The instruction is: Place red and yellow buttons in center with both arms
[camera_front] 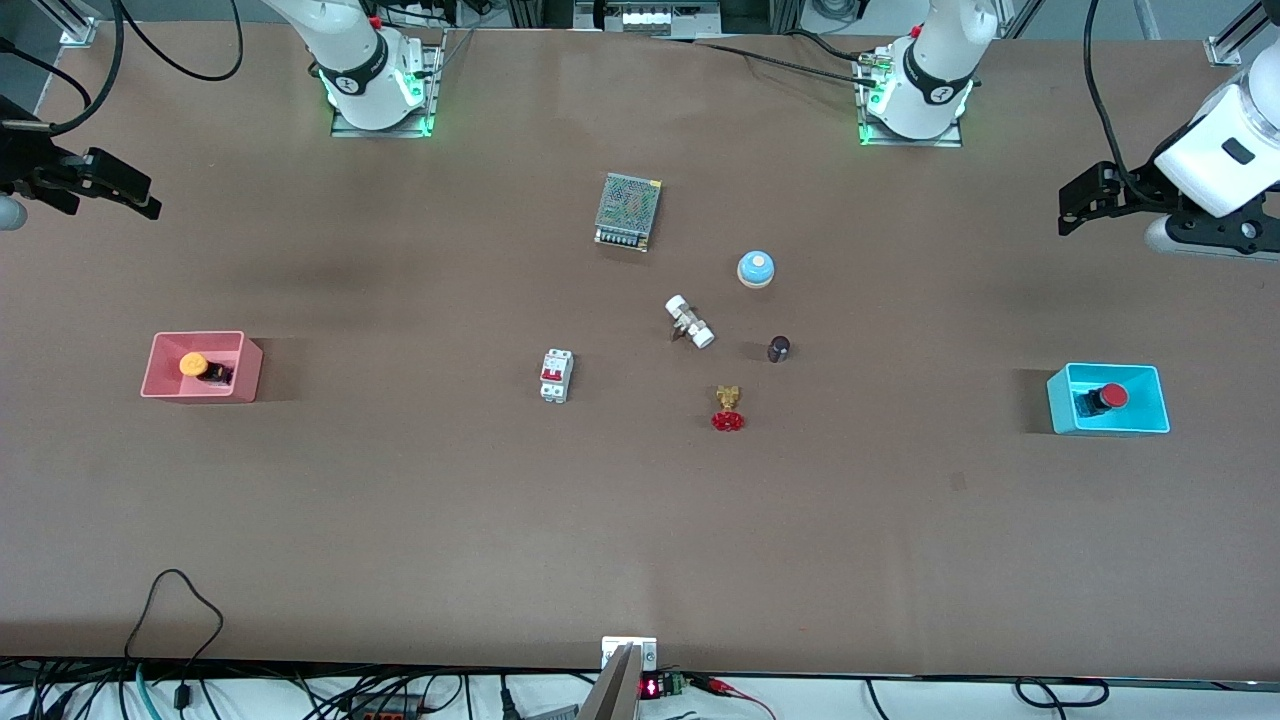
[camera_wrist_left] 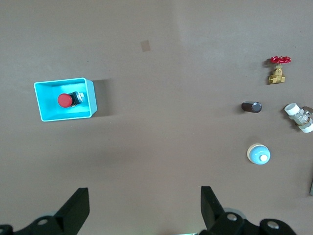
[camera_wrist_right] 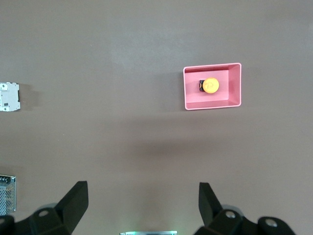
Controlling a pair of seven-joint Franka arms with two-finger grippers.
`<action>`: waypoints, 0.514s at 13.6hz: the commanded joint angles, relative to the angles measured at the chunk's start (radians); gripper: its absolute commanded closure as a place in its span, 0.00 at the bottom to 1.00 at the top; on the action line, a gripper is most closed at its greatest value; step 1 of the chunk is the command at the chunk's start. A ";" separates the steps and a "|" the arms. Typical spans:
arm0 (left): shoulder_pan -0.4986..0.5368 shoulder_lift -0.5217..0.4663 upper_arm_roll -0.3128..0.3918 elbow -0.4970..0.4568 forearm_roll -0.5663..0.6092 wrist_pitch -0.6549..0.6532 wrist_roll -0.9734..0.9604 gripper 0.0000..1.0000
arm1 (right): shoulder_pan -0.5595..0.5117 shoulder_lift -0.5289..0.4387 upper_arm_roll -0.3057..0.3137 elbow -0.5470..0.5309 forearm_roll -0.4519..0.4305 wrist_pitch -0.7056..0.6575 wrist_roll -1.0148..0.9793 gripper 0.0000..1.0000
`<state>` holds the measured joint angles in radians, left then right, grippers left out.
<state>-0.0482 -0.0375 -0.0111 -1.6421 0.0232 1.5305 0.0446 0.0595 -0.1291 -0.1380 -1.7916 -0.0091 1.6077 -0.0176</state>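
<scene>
The yellow button (camera_front: 193, 365) lies in a pink bin (camera_front: 250, 375) toward the right arm's end of the table; the right wrist view shows the button (camera_wrist_right: 211, 85) and its bin (camera_wrist_right: 234, 90). The red button (camera_front: 1108, 397) lies in a cyan bin (camera_front: 1152, 402) toward the left arm's end; it also shows in the left wrist view (camera_wrist_left: 64, 100) inside that bin (camera_wrist_left: 92, 96). My right gripper (camera_front: 148, 200) (camera_wrist_right: 142, 196) hangs open and empty above bare table. My left gripper (camera_front: 1068, 212) (camera_wrist_left: 143, 203) hangs open and empty above bare table. The brown tabletop centre (camera_front: 620, 300) holds other parts.
Around the middle lie a metal power supply (camera_front: 628, 211), a blue-and-white bell (camera_front: 756, 268), a white fitting (camera_front: 690, 321), a dark cylinder (camera_front: 779, 348), a brass valve with a red handwheel (camera_front: 728, 408) and a white circuit breaker (camera_front: 556, 375).
</scene>
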 commanded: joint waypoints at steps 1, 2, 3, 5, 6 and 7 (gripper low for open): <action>0.002 0.010 0.002 0.030 0.023 -0.024 0.012 0.00 | 0.003 -0.012 0.003 0.008 -0.014 -0.015 0.013 0.00; 0.002 0.010 0.002 0.030 0.023 -0.024 0.014 0.00 | 0.002 -0.012 0.002 0.009 -0.014 -0.012 0.008 0.00; 0.002 0.010 0.002 0.030 0.023 -0.024 0.012 0.00 | 0.003 -0.012 0.003 0.009 -0.014 -0.012 0.010 0.00; 0.002 0.010 0.002 0.030 0.023 -0.024 0.012 0.00 | 0.002 -0.011 0.003 0.011 -0.014 -0.012 0.013 0.00; 0.002 0.010 0.002 0.030 0.023 -0.024 0.012 0.00 | 0.000 -0.011 0.002 0.011 -0.012 -0.014 0.013 0.00; 0.002 0.010 0.002 0.030 0.023 -0.024 0.012 0.00 | -0.004 -0.009 0.000 0.011 -0.014 -0.012 0.013 0.00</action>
<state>-0.0482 -0.0375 -0.0110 -1.6421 0.0232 1.5305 0.0446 0.0594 -0.1314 -0.1378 -1.7912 -0.0091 1.6077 -0.0169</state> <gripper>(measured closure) 0.000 0.000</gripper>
